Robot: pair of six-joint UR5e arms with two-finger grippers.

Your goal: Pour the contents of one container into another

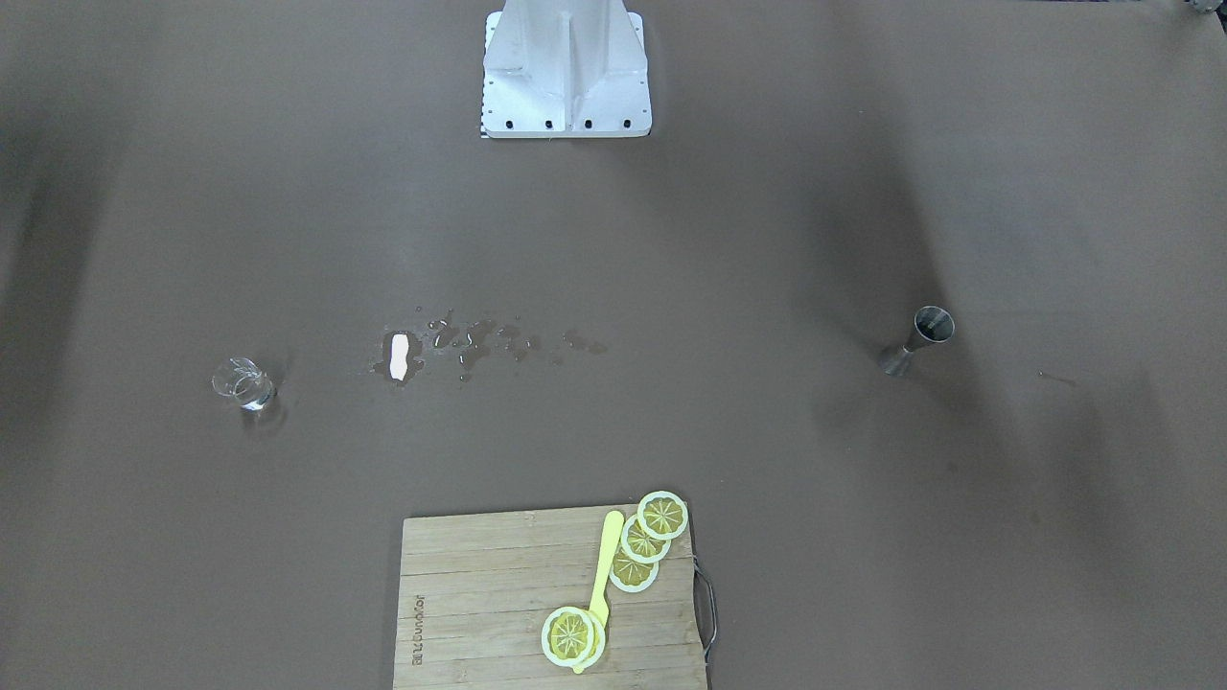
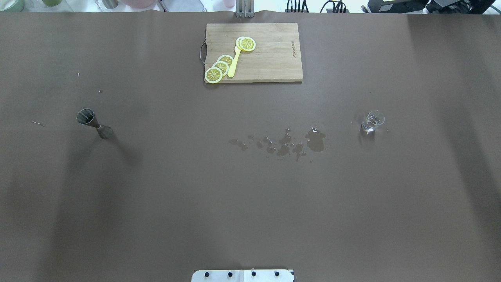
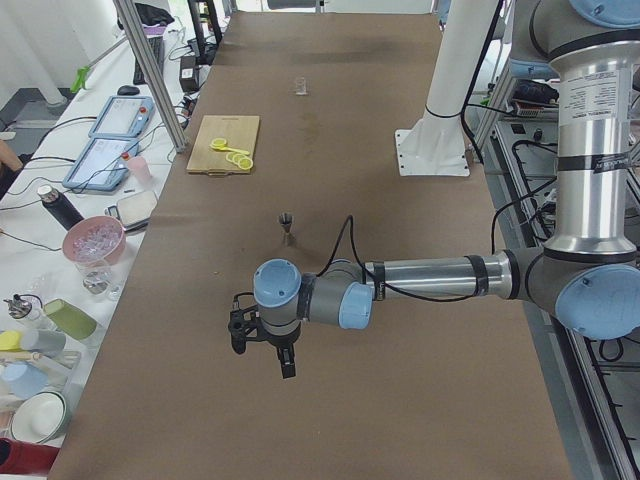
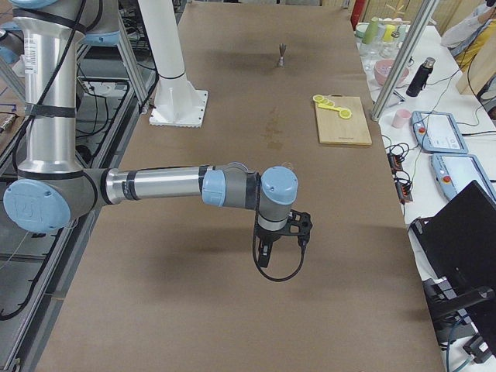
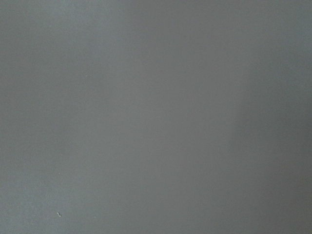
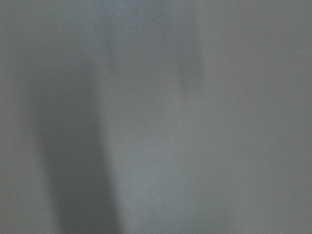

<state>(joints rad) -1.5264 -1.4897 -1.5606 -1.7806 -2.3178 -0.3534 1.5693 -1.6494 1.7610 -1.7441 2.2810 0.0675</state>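
Jigger [image 2: 95,124], glass [image 2: 372,120] overhead; wrist views only table [image 5: 156,117].

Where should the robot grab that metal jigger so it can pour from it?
Probably at the narrow waist of the jigger, coming in level from the side. It stands upright on the robot's left with its open cup on top, so a top-down grab would block the mouth. Both cones flare away from the waist, which should keep a grip there from sliding up or down.

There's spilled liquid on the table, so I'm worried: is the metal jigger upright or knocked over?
Upright. The jigger stands on one cone, open mouth up, well apart from the puddle.
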